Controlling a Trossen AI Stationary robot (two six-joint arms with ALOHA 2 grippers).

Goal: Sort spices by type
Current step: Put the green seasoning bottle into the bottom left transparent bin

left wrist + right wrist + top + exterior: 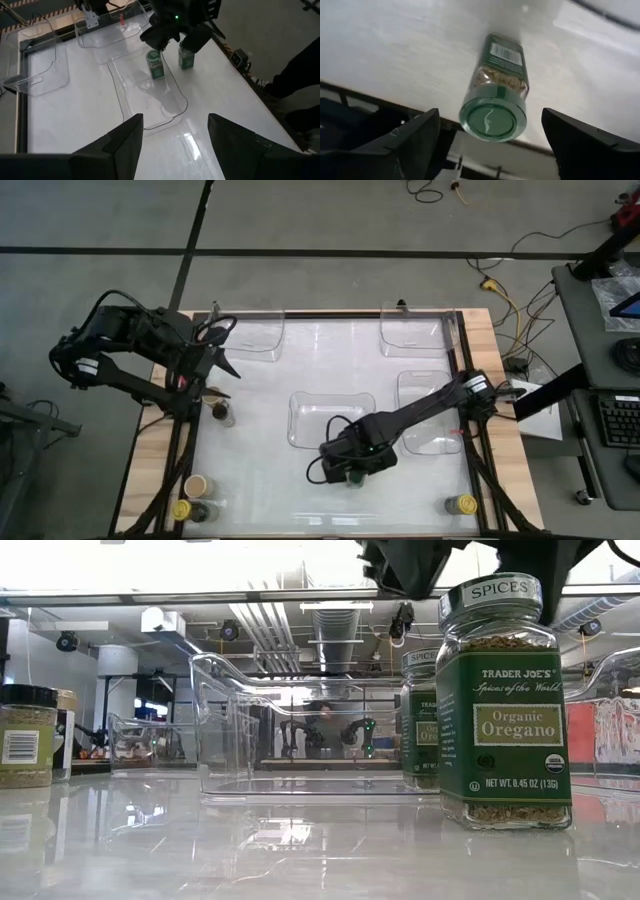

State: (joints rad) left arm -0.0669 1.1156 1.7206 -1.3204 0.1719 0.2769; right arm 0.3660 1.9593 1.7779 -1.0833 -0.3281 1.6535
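Table [260, 500]: white top carried four clear trays.
Centre tray [305, 435]: held one upright green jar [155, 64].
Right gripper [352, 472]: hovered above the oregano jar [503, 705], fingers spread clear of its lid.
Left gripper [222, 378]: fingers [120, 145] parted, seemingly grasping nothing, beside a dark-lidded jar [222, 412].
Oregano jar: stood upright on the table, just outside the centre tray.

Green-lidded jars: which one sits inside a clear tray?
The green jar in the middle tray; the other green jar stands on bare table under the open right gripper.
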